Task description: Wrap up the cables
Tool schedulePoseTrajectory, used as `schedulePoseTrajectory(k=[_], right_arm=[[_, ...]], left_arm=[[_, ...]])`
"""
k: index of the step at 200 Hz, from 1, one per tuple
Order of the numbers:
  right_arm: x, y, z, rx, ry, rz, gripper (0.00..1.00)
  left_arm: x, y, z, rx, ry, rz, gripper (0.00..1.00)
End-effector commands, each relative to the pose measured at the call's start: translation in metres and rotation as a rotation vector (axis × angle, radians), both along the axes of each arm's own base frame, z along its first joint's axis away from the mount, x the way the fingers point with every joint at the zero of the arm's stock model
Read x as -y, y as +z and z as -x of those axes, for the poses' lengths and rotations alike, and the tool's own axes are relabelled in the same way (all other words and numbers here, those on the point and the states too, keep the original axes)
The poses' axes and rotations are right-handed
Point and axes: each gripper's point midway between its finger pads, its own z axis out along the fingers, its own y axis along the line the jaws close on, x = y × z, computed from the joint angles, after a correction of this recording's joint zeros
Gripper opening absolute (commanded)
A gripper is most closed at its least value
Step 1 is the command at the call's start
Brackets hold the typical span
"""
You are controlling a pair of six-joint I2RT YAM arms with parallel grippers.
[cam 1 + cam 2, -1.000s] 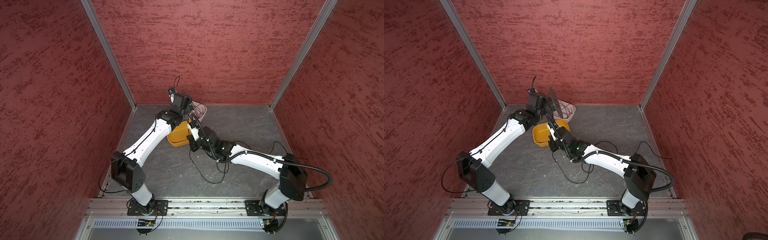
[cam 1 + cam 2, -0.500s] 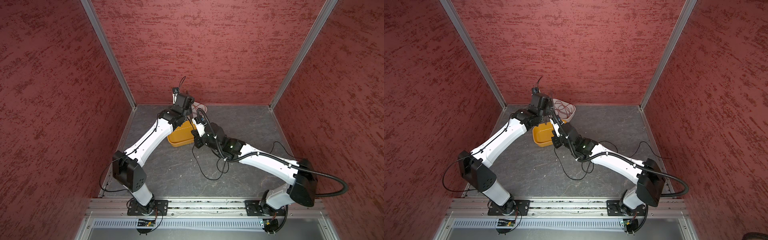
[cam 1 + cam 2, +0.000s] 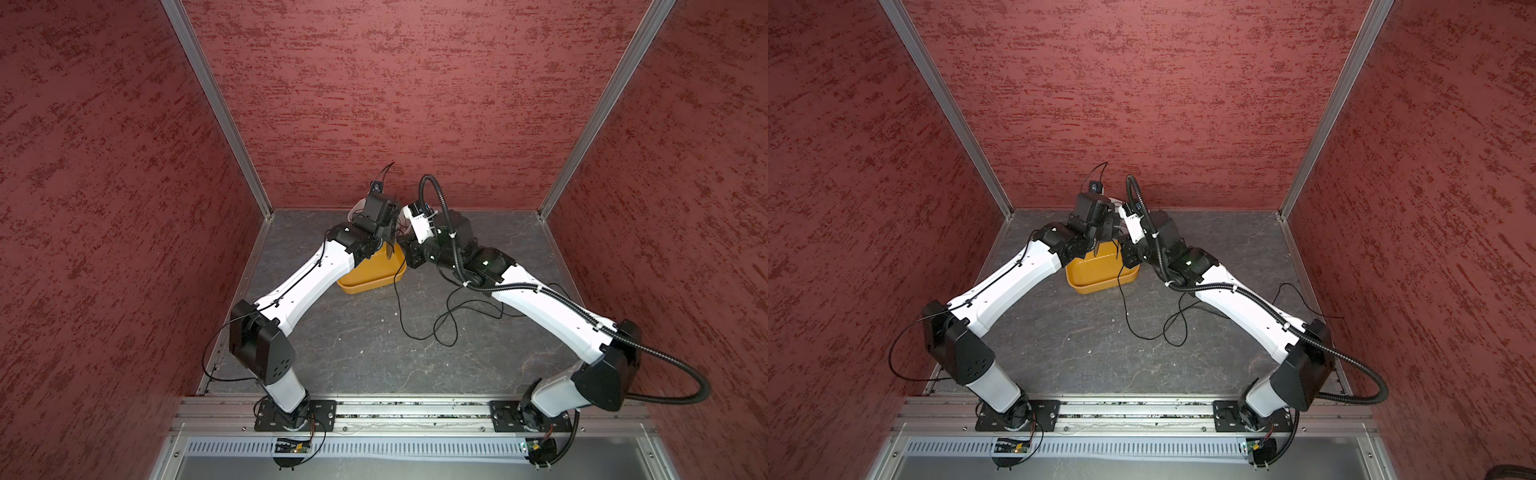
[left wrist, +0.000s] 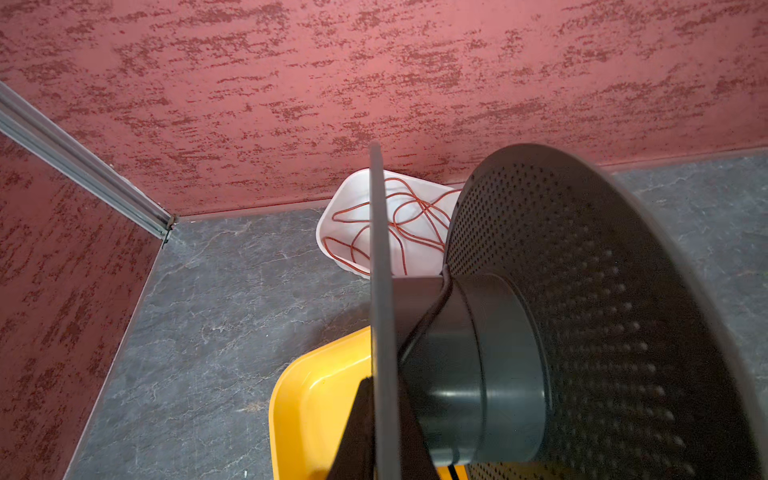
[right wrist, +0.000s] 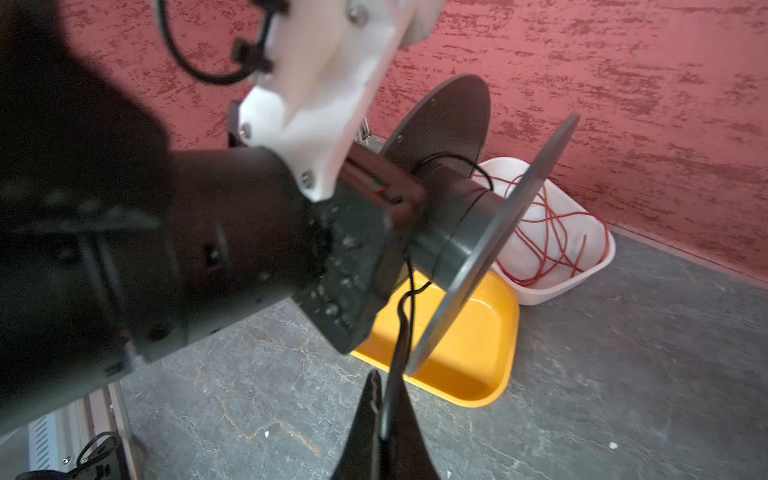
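Wrapping looks barely begun: left pincer [image 4: 381, 401] clamps the dark grey plastic spool [image 4: 469, 361], right pincer [image 5: 384, 399] pinches the thin black wire [image 5: 398, 338], mostly loose at the spool's five o'clock.

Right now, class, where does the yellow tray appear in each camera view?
Both top views: yellow tray at centre, near the red back wall.
Left wrist view: behind the black spool and its flange.
Right wrist view: under the spool, before the white tub.
Shared landmark: that red back wall.
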Motion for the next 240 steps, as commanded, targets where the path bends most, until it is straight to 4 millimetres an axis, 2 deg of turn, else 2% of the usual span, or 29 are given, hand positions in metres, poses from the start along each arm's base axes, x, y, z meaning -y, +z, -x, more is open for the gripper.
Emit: schedulePoseTrajectory(k=[1, 47, 82, 112, 153, 170, 207, 240], right_arm=[[0.012, -0.012, -0.010, -0.018, -0.018, 0.093, 0.00], [0.040, -0.021, -0.041, 0.026, -0.163, 0.219, 0.00], [0.057, -0.037, -0.064, 0.024, -0.233, 0.268, 0.00], [0.071, -0.038, -0.079, 0.031, -0.289, 0.280, 0.02], [0.076, -0.028, -0.092, 0.023, -0.280, 0.199, 0.05], [0.081, -0.030, -0.099, 0.000, -0.263, 0.164, 0.05], [0.085, -0.054, -0.110, -0.064, -0.199, 0.115, 0.06], [0.078, -0.073, -0.107, -0.109, -0.101, 0.013, 0.10]], left_arm=[[0.000, 0.014, 0.009, 0.016, -0.067, -0.037, 0.00], [0.012, 0.008, 0.025, -0.053, -0.184, -0.054, 0.00], [0.021, 0.011, 0.038, -0.060, -0.264, -0.063, 0.00], [0.023, 0.013, 0.047, -0.071, -0.287, -0.098, 0.00], [0.028, 0.016, 0.058, -0.083, -0.318, -0.078, 0.00], [0.030, 0.017, 0.062, -0.086, -0.335, -0.055, 0.00], [0.031, 0.029, 0.071, -0.073, -0.359, 0.007, 0.00], [0.026, 0.049, 0.077, -0.063, -0.353, 0.105, 0.00]])
